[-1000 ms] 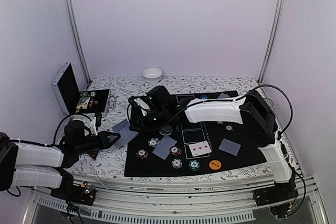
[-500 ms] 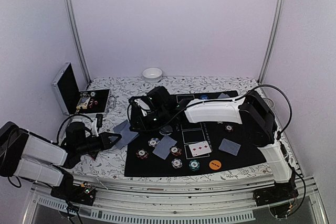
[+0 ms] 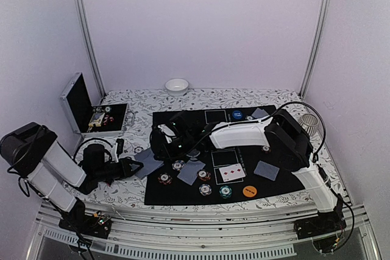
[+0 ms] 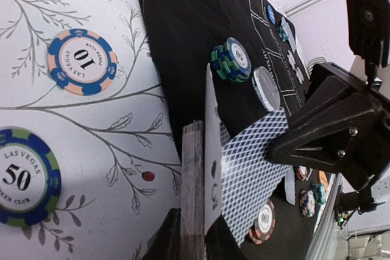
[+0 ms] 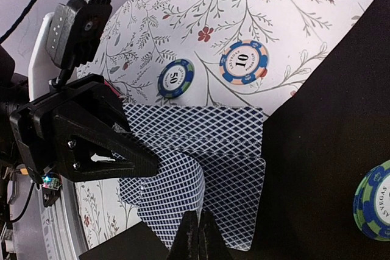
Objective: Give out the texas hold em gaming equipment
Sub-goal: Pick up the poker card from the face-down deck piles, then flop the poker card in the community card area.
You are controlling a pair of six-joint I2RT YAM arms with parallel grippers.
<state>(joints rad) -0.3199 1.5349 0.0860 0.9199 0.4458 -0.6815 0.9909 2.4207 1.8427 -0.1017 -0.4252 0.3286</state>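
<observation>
We see a thin deck of playing cards with blue-and-white lattice backs (image 4: 192, 193) standing on edge over the left border of the black felt mat (image 4: 183, 28), where it meets the white floral tablecloth (image 4: 91, 126). One lattice-backed card (image 4: 250, 168) bends away from the deck toward the mat.

On the cloth just beside the deck lie a blue-and-peach chip marked 10 (image 4: 82, 61) and a blue-and-green chip marked 50 (image 4: 24, 178), near each other but apart. On the mat beyond stands a short stack of green-and-blue chips (image 4: 231, 59), with a pale grey disc (image 4: 266, 87) just beside it. From above we also make out one face-up card with red pips (image 3: 230, 173) and a round orange disc (image 3: 248, 191) nearer the front edge.

The left gripper (image 3: 133, 165) has its fingers clamped on the deck's two faces. The right gripper (image 5: 198, 223), reaching across from the other side, has its fingers pressed together on the free end of the bent card, which curls up between them. The two grippers are close, tips facing each other over the cards.
</observation>
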